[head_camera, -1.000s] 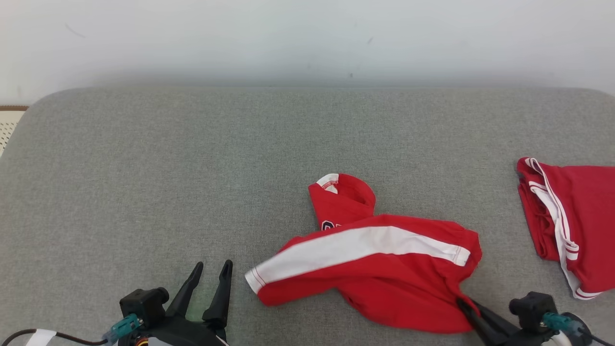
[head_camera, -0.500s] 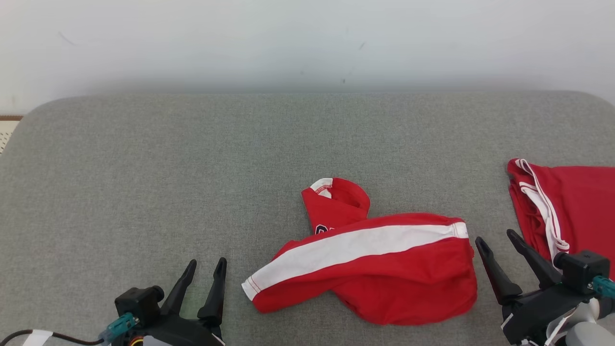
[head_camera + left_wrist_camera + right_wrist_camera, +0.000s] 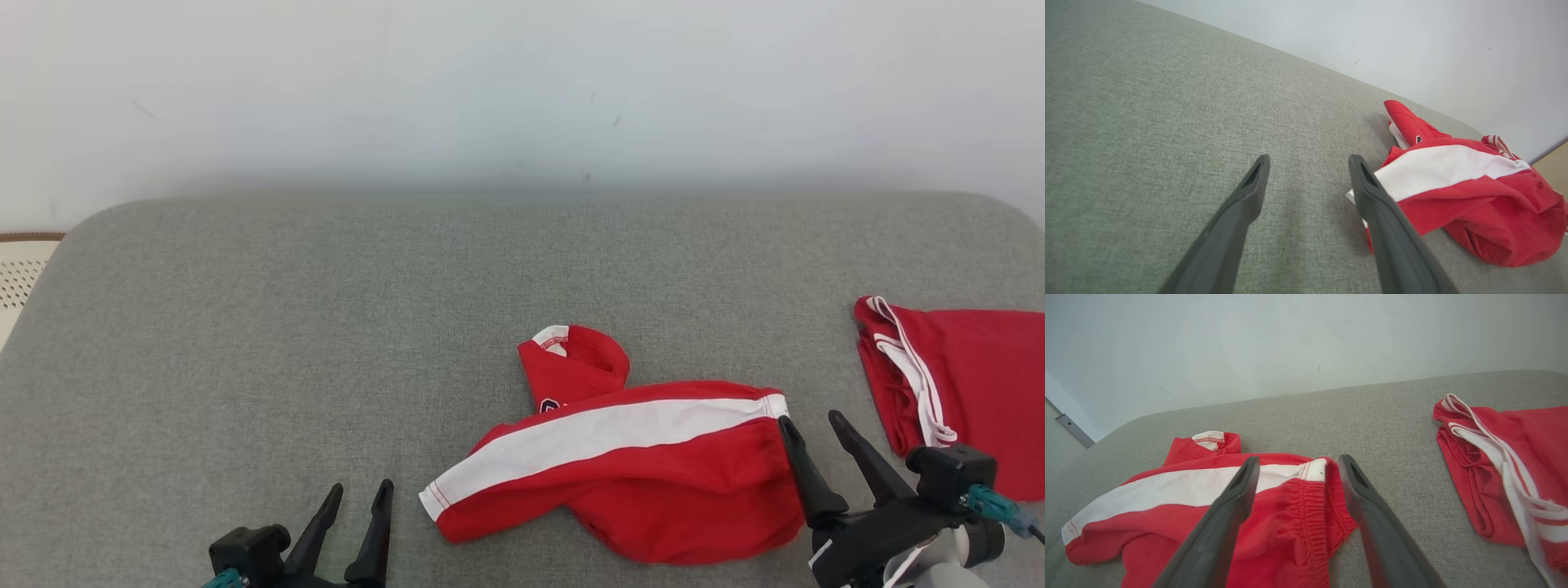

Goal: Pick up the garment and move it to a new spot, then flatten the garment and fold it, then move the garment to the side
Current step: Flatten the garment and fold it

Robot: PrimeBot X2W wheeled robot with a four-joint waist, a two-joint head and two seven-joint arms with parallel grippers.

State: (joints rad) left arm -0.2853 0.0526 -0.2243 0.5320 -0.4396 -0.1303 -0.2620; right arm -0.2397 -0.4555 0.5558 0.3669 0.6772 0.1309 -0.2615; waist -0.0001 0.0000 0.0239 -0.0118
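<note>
The left gripper (image 3: 360, 487) hovers spread and empty over bare cloth, just left of the garment's white-striped hem. The garment (image 3: 653, 457), red shorts by the look of it, lies bunched on the near middle of the tabletop (image 3: 245, 327), with one leg doubled back. The right gripper (image 3: 809, 419) is spread too and holds nothing, with its fingers at the elastic waistband end. I judge that flattening is the step in hand. Next, each gripper must pinch its own end and draw the cloth apart, taking a single layer. Further right lies a second red garment (image 3: 963, 384), well apart. The tabletop is covered in grey fabric with rounded corners and stands against a plain pale wall (image 3: 522, 82).
</note>
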